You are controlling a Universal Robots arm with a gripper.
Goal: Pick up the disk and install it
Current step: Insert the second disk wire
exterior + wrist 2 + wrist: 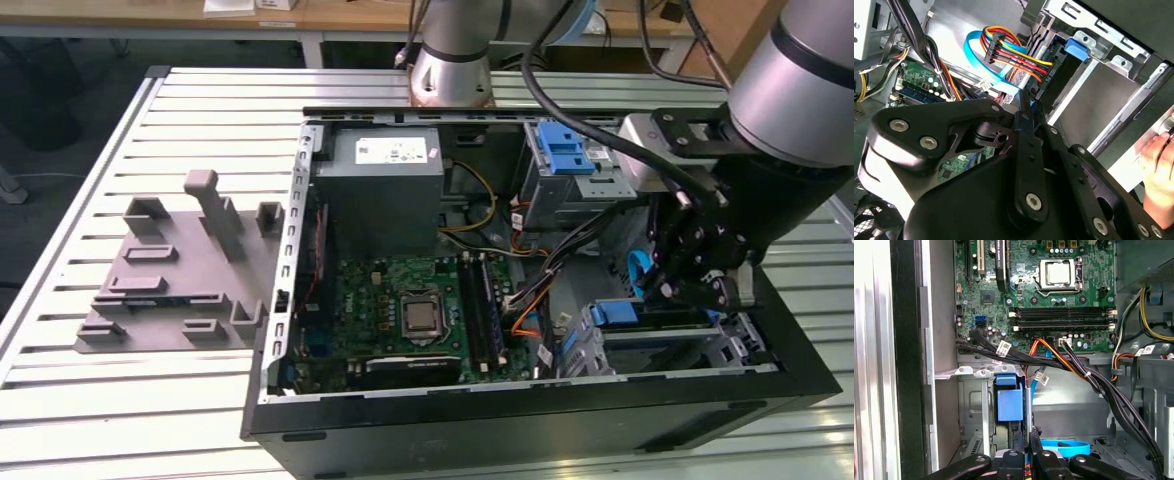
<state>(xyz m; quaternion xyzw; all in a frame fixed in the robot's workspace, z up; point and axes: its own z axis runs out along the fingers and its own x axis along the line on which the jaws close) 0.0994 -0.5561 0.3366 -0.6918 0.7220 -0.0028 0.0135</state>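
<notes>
**Step in hand:** install, late stage by my judgement. The pick-up looks done, and the work now is seating.

**Tool:** 1 black linkage gripper (1028, 437) is lowered inside the case at its drive-cage corner. Its fingertips appear closed on something thin, though the angle is poor. It sits just beside the carrier's blue end.

**Task item:** 1 flat silver disk in a blue plastic carrier frame (1009, 405) stands on edge in a slot of the grey metal drive cage (971, 410). Only its blue end tab and a dark flank are visible in both wrist views.

**What the next move calls for:** a straight push along the slot, judged necessary. It must keep clear of the 1 light-blue flat data cable (985, 47) and the 1 red-yellow-black power lead (1014, 55) hanging near the cage.

**Count of other items:**
- 1 open black tower computer case (534, 425), lying near the worktop's middle.
- 1 slatted metal worktop (134, 400).
- 1 grey plastic fixture with upright posts (174, 285), holding a thin dark memory stick, near the worktop's edge at the exterior view's left.
- 1 green motherboard (400, 300).
- 1 person's hand (1159, 162), outside the case wall.
</notes>
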